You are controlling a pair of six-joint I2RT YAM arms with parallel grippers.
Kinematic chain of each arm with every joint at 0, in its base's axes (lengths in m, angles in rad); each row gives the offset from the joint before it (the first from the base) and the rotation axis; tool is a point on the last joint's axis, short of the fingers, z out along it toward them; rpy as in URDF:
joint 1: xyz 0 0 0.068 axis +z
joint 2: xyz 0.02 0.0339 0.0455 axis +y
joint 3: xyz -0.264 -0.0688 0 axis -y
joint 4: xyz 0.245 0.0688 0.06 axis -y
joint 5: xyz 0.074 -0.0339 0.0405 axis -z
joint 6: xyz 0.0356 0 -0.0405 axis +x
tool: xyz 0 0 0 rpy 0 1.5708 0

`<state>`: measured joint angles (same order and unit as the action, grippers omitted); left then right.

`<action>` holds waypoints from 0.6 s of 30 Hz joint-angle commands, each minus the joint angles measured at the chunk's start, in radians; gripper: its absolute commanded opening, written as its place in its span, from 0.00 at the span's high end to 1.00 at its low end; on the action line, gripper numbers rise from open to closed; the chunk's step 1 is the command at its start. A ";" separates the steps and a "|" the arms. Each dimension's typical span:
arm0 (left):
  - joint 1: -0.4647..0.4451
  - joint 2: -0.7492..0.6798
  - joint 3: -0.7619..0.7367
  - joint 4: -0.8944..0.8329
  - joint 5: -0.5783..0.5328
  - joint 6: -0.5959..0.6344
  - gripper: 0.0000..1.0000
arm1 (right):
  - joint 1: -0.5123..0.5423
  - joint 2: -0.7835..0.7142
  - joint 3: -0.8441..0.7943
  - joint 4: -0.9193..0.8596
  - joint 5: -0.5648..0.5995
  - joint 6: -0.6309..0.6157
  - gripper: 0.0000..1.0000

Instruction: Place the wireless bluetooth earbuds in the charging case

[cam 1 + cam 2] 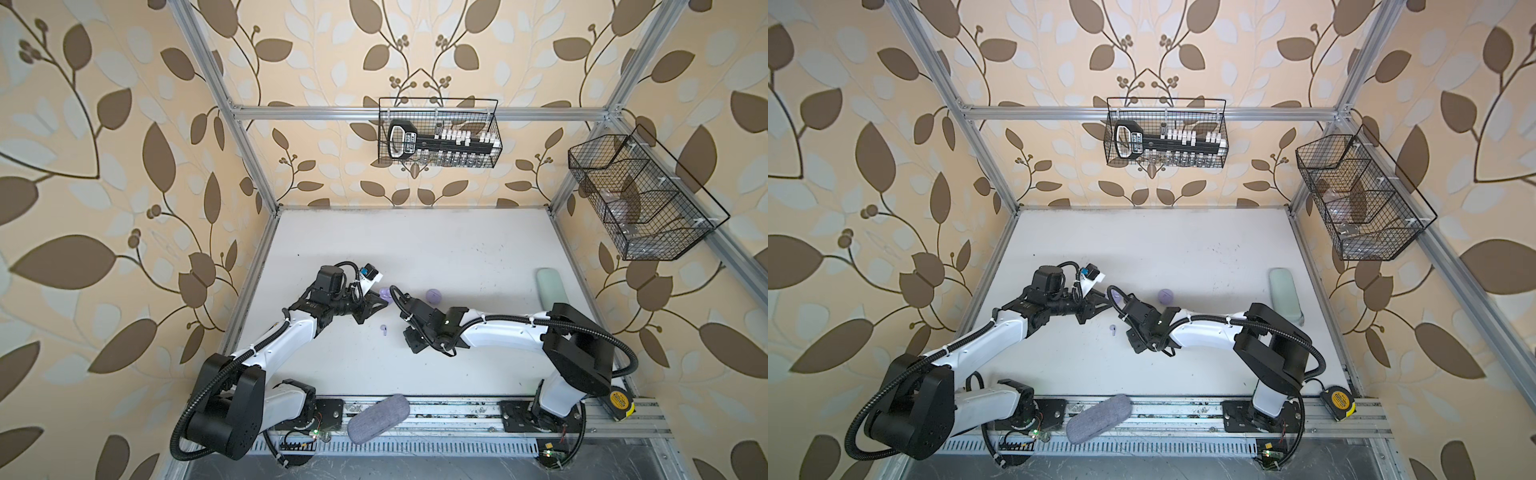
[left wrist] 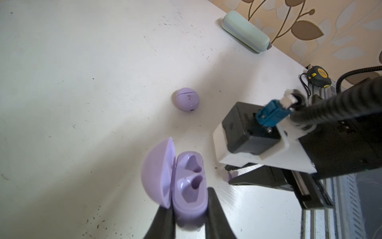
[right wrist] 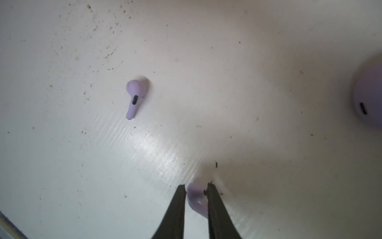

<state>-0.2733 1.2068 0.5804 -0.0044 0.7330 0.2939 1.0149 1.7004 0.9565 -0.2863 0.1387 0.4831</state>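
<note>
We can read no text: labels on the tape measure and the black tool in the wire basket are blurred.

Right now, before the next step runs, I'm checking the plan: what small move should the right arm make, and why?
Probably lift the right gripper a little and carry its earbud toward the open case. Its jaws are closed on the earbud, the left gripper clamps the case base, and both sockets look empty, so one is free to receive it.
</note>
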 commanded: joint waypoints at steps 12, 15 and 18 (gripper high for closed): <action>0.002 -0.009 0.035 0.001 0.039 0.025 0.97 | 0.005 -0.010 0.012 -0.040 0.032 -0.014 0.70; 0.003 -0.009 0.035 0.001 0.039 0.024 0.97 | 0.008 -0.002 0.025 -0.070 0.054 -0.032 0.67; 0.003 -0.007 0.036 0.000 0.039 0.024 0.97 | 0.007 0.018 0.042 -0.087 0.048 -0.060 0.66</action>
<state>-0.2733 1.2068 0.5804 -0.0048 0.7334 0.3054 1.0180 1.6997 0.9581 -0.3294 0.1650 0.4614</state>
